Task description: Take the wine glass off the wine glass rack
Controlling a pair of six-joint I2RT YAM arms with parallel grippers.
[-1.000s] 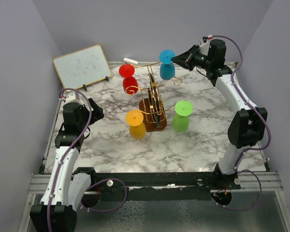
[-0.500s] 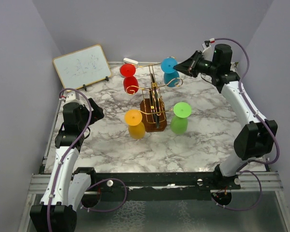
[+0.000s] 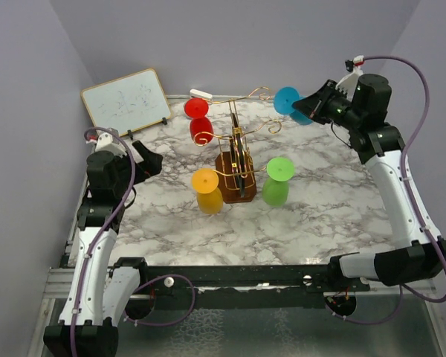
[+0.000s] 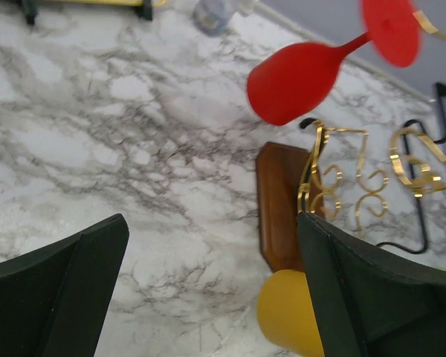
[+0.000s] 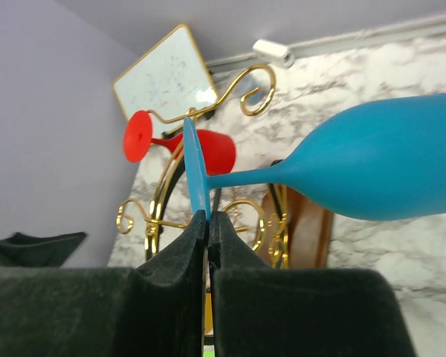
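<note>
Wine glass [image 3: 288, 100] in blue, foot pinched between closed right fingers [image 5: 175, 256], clear of gold wine glass rack [image 3: 236, 160], left fingers [image 4: 59, 286] spread wide above marble surface [image 3: 320, 208].

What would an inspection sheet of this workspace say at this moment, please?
Surface: marble table, nothing spilled seen.
Job's things: wine glass rack upright, with red glass, yellow glass and green glass hanging; blue wine glass off the rack, to its right.
Clutter: whiteboard and small white object at the back.
Grippers: right gripper shut on the blue wine glass's foot; left gripper open, holding nothing.
Cables: purple cables along each arm, none seen caught on the rack.
Surroundings: plain lilac walls; nothing else seen.
</note>
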